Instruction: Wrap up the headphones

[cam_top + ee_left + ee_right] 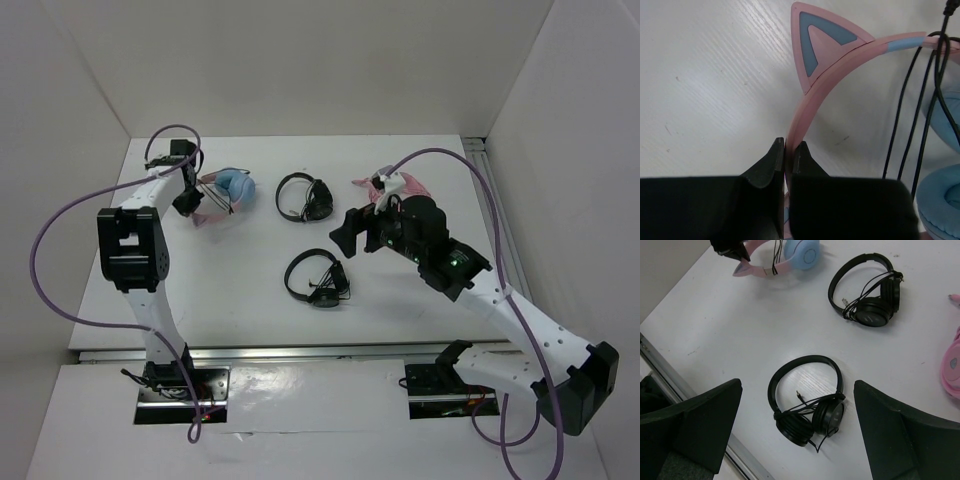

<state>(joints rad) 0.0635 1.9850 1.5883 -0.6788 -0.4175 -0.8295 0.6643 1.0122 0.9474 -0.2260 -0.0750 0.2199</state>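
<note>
Our left jaws are clenching on the headphones [812, 100], the two matte black fingers [765, 170] pinching the smooth pink headband edge-on at the bottom centre of the left wrist view. Above the grip the band is curving up to a stiff triangular cat ear [822, 45], pink with a blue inset. At the right edge, thin dark cable [940, 45] strands are hanging looped over the band, beside the soft, round light blue ear cups [945, 205]. In the top view the headphones are sitting at the upper left of the white table [250, 300], which is showing a faint streaked grain. Our right jaws are standing wide apart, gripping nothing, hovering right of centre. Between their blunt black fingers [695, 425], a black headphone set [807, 402] with a tangled cord is lying flat. A second black set [867, 290] is sitting at the upper right, and an all-pink pair [952, 365] is peeking in at the right edge.
</note>
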